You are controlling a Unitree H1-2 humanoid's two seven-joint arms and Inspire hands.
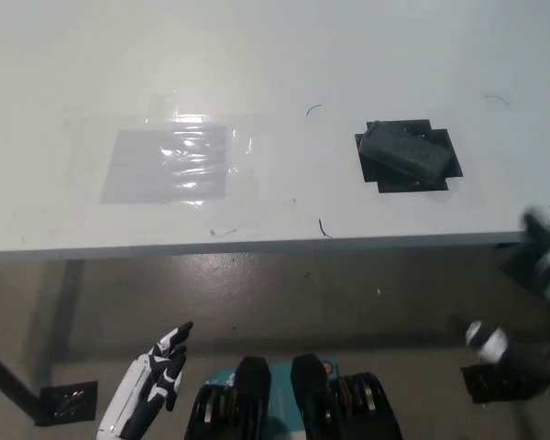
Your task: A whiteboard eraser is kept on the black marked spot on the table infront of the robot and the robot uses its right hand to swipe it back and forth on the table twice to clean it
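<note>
A dark grey whiteboard eraser (405, 152) lies slightly askew on the black marked spot (440, 167) at the right of the white table (275, 64). My black right hand (541, 284) shows blurred at the right edge, above the table's level at its front edge and apart from the eraser; its fingers are too smeared to read. My white left hand (156, 380) rests low at the lower left, under the table's level, fingers spread and holding nothing.
A glossy taped grey rectangle (170, 163) lies on the table's left half. Small pen marks (323, 227) dot the surface near the front edge (257, 247). Below the edge are the floor and a table leg (9, 385).
</note>
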